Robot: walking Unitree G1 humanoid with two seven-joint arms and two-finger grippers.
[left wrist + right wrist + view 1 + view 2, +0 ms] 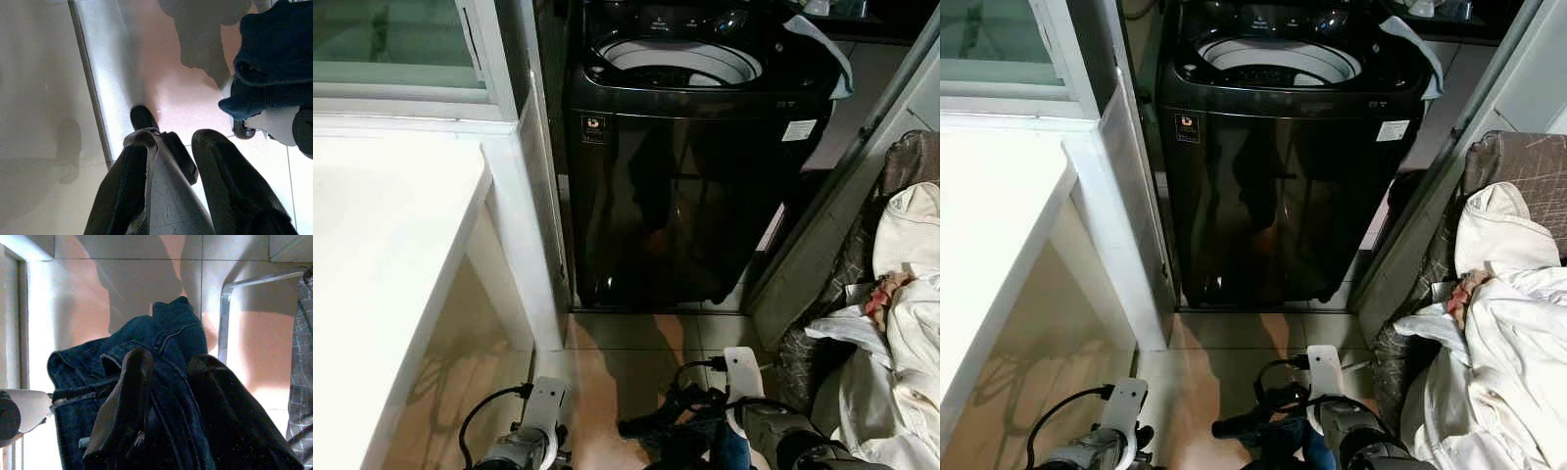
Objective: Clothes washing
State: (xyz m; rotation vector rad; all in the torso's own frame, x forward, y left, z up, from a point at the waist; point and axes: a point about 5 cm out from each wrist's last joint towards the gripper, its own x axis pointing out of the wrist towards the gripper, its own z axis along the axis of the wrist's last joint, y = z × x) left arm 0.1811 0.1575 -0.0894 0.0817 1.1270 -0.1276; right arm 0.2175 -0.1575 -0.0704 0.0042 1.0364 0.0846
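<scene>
In the left eye view, the washing machine (690, 147) is seen ahead with its lid up, and a heap of laundry (901, 343) lies at the right, not yet loaded. In the right wrist view, the jeans (146, 382) are clamped in the right gripper (171, 382). In the left wrist view, the left gripper (171, 161) is parted and empty above the floor (44, 98).

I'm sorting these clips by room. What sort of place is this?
Most likely a home laundry nook: a black top-loading washing machine with its lid open, a heap of pale clothes beside it, and tiled floor.
</scene>
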